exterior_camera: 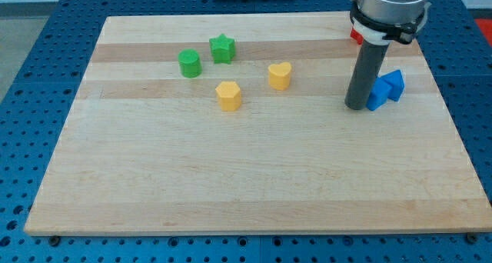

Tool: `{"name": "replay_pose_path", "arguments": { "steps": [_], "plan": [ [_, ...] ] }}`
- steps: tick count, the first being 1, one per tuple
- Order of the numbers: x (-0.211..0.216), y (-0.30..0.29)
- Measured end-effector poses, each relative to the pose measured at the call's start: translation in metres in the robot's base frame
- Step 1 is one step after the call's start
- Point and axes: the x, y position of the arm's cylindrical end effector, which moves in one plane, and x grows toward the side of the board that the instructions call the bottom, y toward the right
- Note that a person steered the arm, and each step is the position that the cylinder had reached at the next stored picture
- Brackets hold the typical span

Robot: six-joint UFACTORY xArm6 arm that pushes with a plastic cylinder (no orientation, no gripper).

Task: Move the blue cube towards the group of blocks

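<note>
My tip (357, 106) is sitting left of the blue cube (377, 94), the wrong side: pushing risks sliding it off the worktop (254, 186). End effector: plain rod, nothing pinched.

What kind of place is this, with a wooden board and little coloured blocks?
Probably a robotics lab test bench. A wooden board lies on a blue perforated table, toy-like blocks such as the green star are scattered on it, and my tip rests beside the blue blocks.

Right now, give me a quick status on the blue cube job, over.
My tip down at blue blocks' left edge. Blue cube at view's right, apart from the group. Nearest of group, yellow heart; board between them bare.
</note>
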Motion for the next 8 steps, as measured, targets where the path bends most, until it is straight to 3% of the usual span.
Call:
{"name": "replay_pose_path", "arguments": {
  "steps": [4, 7, 8],
  "plan": [
    [-0.12, -0.105],
    [-0.154, -0.192],
    [-0.131, -0.223]
  ]
}}
